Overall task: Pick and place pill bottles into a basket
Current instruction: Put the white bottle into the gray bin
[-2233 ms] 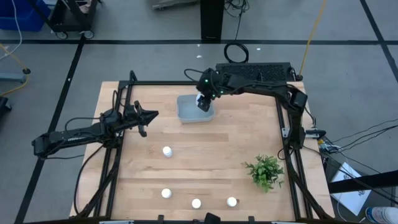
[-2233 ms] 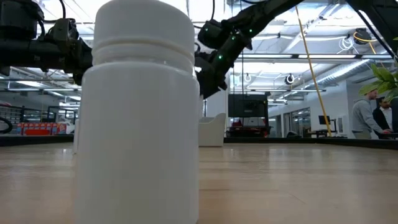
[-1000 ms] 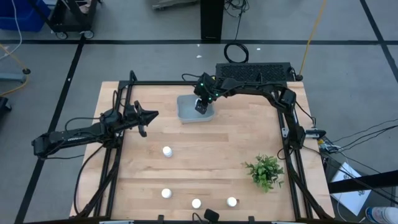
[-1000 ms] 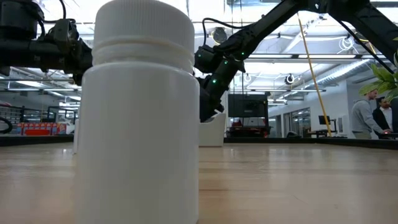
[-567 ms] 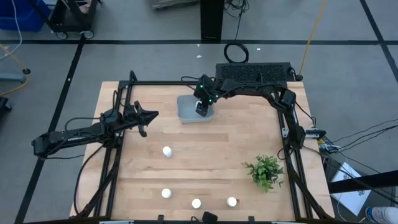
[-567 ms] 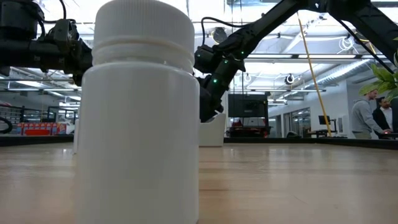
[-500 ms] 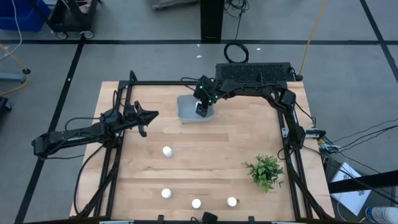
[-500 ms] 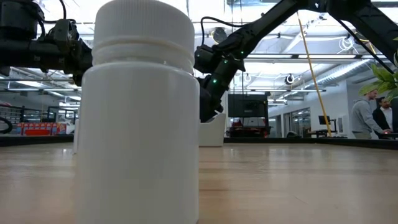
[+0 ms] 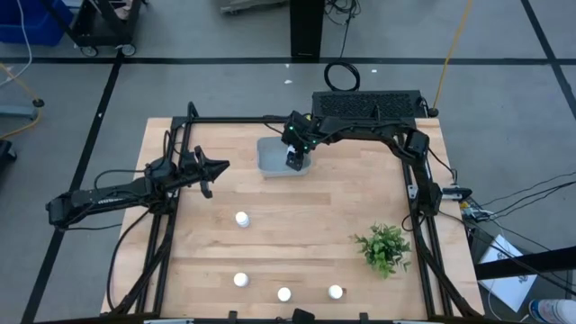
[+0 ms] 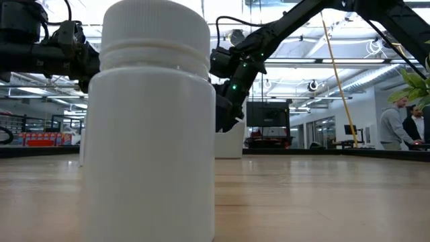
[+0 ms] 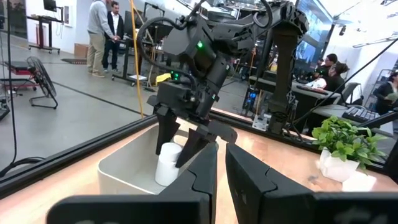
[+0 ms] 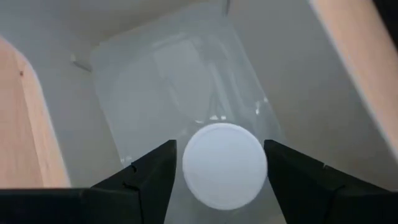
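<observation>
The pale basket (image 9: pixel 274 157) sits at the table's far middle. My right gripper (image 9: pixel 295 160) reaches down into it and is opening around a white pill bottle (image 12: pixel 225 165), which also shows in the left wrist view (image 11: pixel 166 167). My left gripper (image 9: pixel 216 166) hangs shut and empty to the left of the basket. Three pill bottles (image 9: pixel 240 280) (image 9: pixel 284 294) (image 9: pixel 336 292) stand on their bases in a row near the front edge. Another bottle (image 9: pixel 242 219) stands mid-table. One bottle (image 10: pixel 151 128) fills the low view. My right gripper has the bottle between its two fingers (image 12: pixel 146 180), one on each of two opposite sides, just below the round cap (image 12: pixel 186 168). The fingers come from above, pointing down into the basket. The bottle is upright, low inside the basket; whether its base rests on the floor cannot be told.
A small green plant (image 9: pixel 384 249) stands near the table's right edge. A black frame (image 9: pixel 180 216) runs along the table's sides. People (image 10: pixel 400 124) stand in the room beyond the table. Bare wood lies between the basket and the front bottles.
My right gripper has gone down into the basket with the bottle and turned slightly. The bottle has stayed upright between the fingers.
</observation>
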